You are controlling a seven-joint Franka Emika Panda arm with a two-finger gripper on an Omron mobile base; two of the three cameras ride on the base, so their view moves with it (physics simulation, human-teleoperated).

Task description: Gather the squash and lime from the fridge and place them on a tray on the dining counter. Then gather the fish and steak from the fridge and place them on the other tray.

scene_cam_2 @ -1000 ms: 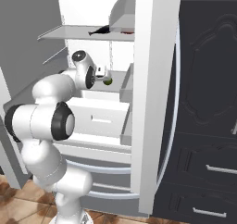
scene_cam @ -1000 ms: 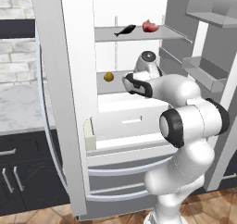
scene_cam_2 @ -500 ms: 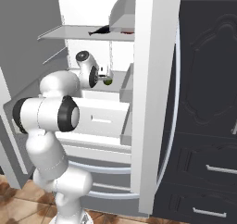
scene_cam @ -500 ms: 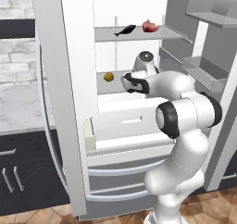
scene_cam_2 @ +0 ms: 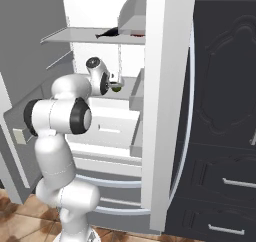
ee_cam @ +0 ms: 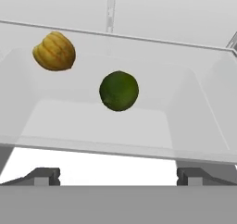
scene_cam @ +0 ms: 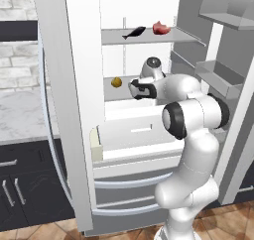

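Since a second before, the arm's elbow had been swung up and inward while the gripper (ee_cam: 118,176) was kept at the fridge (scene_cam: 74,110) shelf, jaws spread wide and empty. The lime (ee_cam: 119,90) was seen straight ahead on the glass shelf, the squash (ee_cam: 54,51) apart from it; the fish (scene_cam: 134,32) and steak (scene_cam: 160,28) lay one shelf above.

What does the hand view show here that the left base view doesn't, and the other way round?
Hand view alone: the lime on a glass shelf, with the open gripper short of it, its fingertips well apart.
Left base view alone: the fish and steak on the upper shelf, the open fridge and the arm reaching in.
Both: the squash, lying apart from the lime and untouched.
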